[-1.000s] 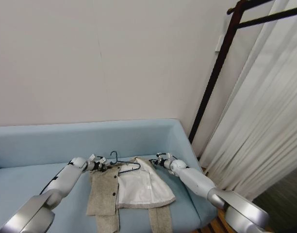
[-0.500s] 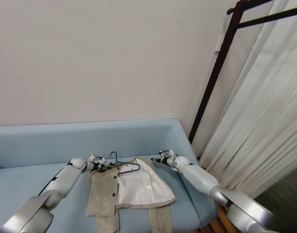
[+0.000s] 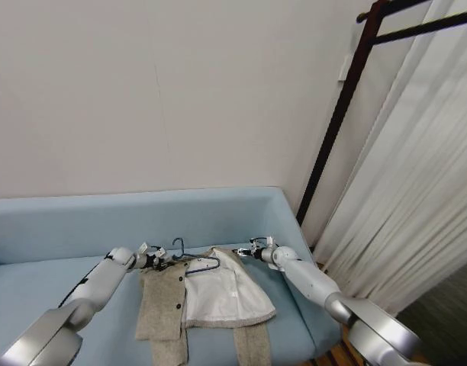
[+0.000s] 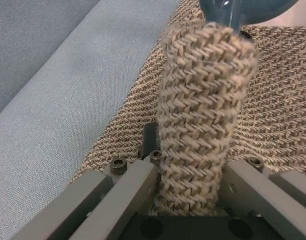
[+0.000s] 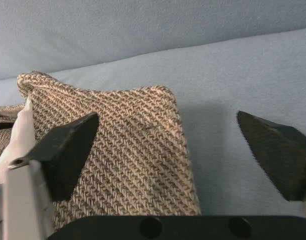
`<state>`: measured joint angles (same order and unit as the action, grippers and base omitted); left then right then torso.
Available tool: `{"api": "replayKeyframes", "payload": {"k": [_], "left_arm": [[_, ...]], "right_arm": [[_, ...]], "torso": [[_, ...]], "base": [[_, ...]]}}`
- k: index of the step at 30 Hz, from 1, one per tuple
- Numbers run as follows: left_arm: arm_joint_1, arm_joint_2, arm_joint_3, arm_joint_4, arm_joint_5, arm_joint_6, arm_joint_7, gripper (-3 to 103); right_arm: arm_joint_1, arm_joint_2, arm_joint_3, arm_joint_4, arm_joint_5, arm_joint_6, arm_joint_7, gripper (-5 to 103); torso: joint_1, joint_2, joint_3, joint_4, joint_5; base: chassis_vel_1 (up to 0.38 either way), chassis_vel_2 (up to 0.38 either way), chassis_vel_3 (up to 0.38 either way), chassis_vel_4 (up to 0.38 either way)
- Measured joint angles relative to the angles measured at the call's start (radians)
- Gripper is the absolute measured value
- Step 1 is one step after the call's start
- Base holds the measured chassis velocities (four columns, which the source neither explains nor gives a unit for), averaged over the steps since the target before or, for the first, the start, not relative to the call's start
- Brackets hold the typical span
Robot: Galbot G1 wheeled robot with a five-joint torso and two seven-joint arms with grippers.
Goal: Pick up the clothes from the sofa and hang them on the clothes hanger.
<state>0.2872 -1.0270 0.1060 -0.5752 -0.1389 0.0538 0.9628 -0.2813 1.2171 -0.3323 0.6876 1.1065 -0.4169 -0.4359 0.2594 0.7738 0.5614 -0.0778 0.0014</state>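
Clamped tight with the left gripper [image 3: 159, 260] on a rolled fold of the jacket [image 3: 163, 301], at the collar end on the robot's left. Tweed bunched between both fingers [image 4: 118, 197] in the wrist view, with the blue end of the hanger [image 3: 203, 264] just past the roll. Spread wide with the right gripper [image 3: 245, 250], holding nothing, hovering at the jacket's other shoulder, with fabric under one finger [image 5: 63, 150] and bare sofa [image 5: 218, 100] under the other. Lying flat on the sofa seat near its right end: jacket open, white lining up, hanger hook poking out at the collar toward the backrest. Standing well apart on the right: dark clothes rack [image 3: 336, 114] beside a white curtain [image 3: 417, 198].
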Motion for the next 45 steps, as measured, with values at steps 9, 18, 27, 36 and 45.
{"api": "replayKeyframes", "payload": {"k": [9,18,27,36,45], "left_arm": [[0.001,0.006,0.000,-0.006,-0.001,-0.001,0.010,4],[0.003,0.002,-0.001,-0.004,-0.001,-0.004,0.009,4],[-0.001,0.000,0.000,-0.004,-0.001,-0.005,0.008,4],[0.006,0.001,-0.001,-0.015,-0.001,-0.007,0.006,4],[0.009,-0.002,0.000,-0.021,-0.002,-0.007,0.006,4]], "right_arm": [[-0.016,0.021,0.017,-0.011,-0.014,0.010,-0.002,100],[-0.020,0.033,0.019,-0.004,-0.004,0.025,0.004,86],[-0.023,0.042,0.009,0.010,-0.003,0.045,0.033,54],[-0.028,0.017,-0.013,0.050,-0.010,0.061,0.048,21],[-0.030,-0.004,-0.015,0.070,-0.039,0.090,0.052,1]], "torso": [[0.000,0.000,0.000,-0.0001,0.0000],[0.000,0.000,0.000,0.0000,0.0001],[0.000,0.000,0.000,-0.0001,0.0001],[0.000,0.000,0.000,-0.0001,0.0001],[0.000,0.000,0.000,0.0000,0.0002]], "base": [[0.000,0.000,0.000,0.000],[0.000,0.000,0.000,0.000],[0.000,0.000,0.000,0.000],[0.000,0.000,0.000,0.000],[0.000,0.000,0.000,0.000]]}}
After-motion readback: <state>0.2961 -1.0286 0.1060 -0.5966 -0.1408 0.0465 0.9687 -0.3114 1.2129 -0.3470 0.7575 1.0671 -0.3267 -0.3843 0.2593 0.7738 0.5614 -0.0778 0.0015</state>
